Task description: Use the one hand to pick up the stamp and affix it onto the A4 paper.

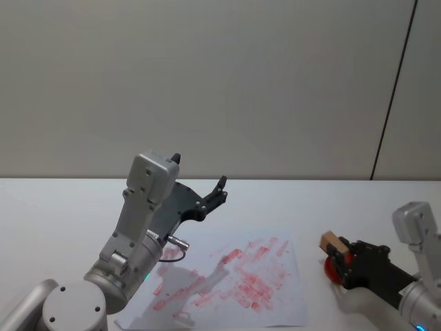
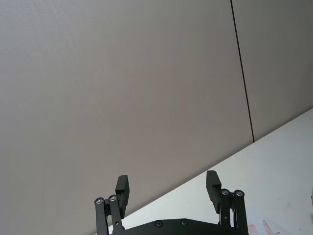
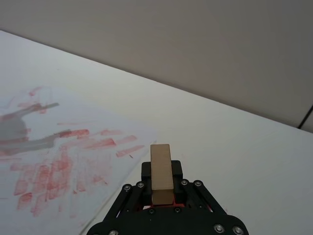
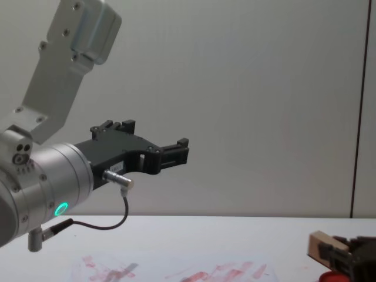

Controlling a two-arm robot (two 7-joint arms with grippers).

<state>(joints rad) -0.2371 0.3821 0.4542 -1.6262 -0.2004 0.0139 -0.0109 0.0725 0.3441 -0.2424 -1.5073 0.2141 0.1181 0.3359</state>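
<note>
The stamp (image 1: 332,241), a small pale wooden block, is held in my right gripper (image 1: 339,251), which is shut on it just right of the A4 paper (image 1: 234,277). In the right wrist view the stamp (image 3: 161,164) stands between the black fingers (image 3: 146,172), its end pointing toward the paper (image 3: 63,156). The sheet is white and smeared with red ink marks. Low at the chest view's right edge the stamp (image 4: 319,247) shows again. My left gripper (image 1: 198,171) hangs open and empty above the paper's far left part, also shown as the left gripper (image 2: 167,188).
A flat red disc (image 1: 333,270) lies on the white table (image 1: 55,207) right under the held stamp, off the paper's right edge. The raised left arm (image 1: 141,221) casts a shadow on the sheet. A plain wall stands behind the table.
</note>
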